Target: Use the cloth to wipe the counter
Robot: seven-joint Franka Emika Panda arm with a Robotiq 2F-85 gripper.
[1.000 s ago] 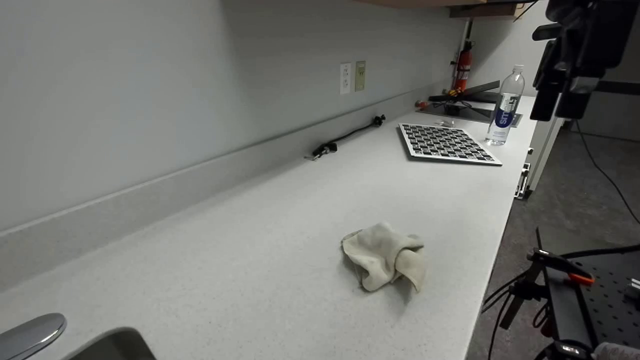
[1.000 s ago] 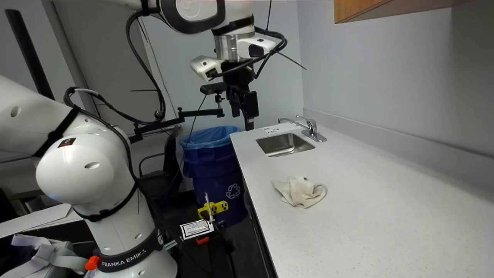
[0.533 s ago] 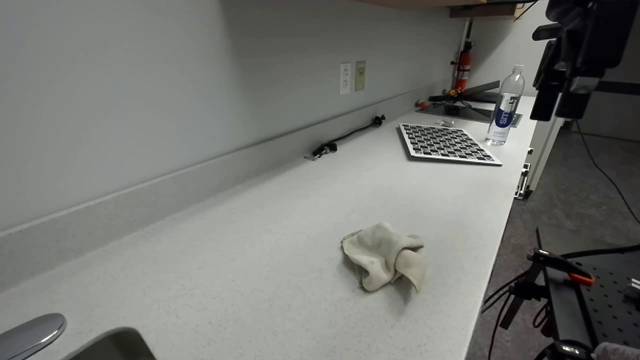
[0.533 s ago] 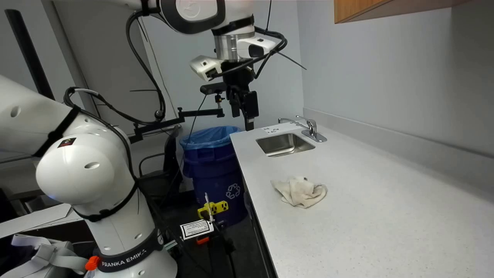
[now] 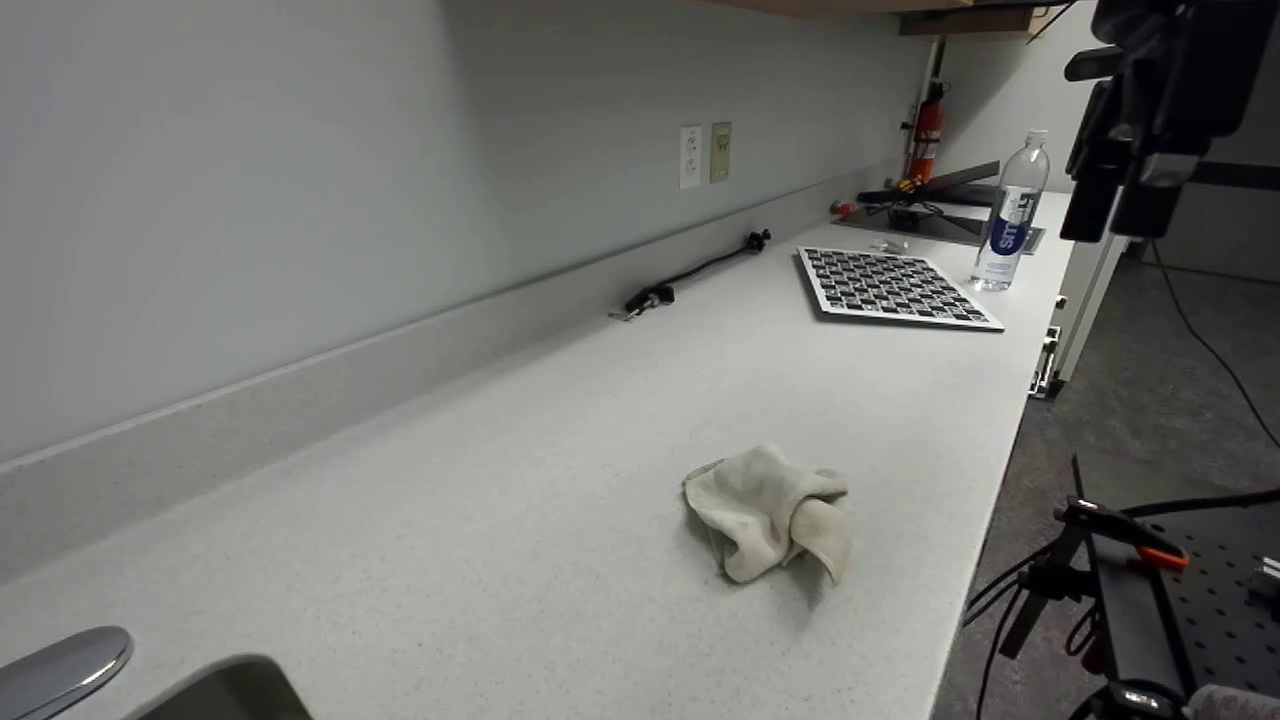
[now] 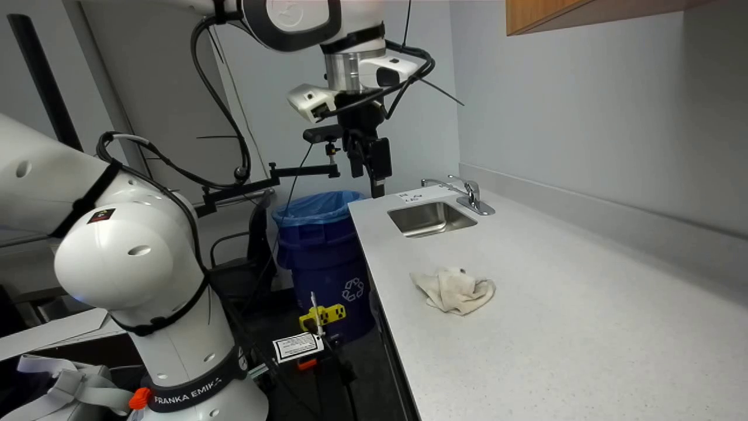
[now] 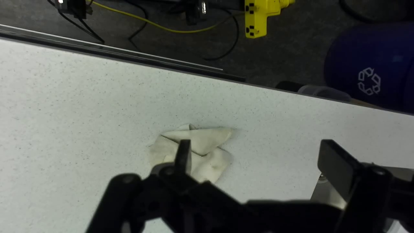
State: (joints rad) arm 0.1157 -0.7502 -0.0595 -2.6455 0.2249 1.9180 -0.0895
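Observation:
A crumpled cream cloth lies on the pale speckled counter, near the counter's open edge. The cloth and counter also show in an exterior view with the sink beyond. My gripper is high above the counter, apart from the cloth, towards the sink end. It shows at the top right of an exterior view too. In the wrist view the gripper has its fingers wide apart with nothing between them. There the left finger covers part of the cloth.
A sink and faucet are at one end of the counter. A checkered board, a clear bottle and a black cable are towards the other end. A wooden cabinet hangs above. A blue bin stands beside the counter.

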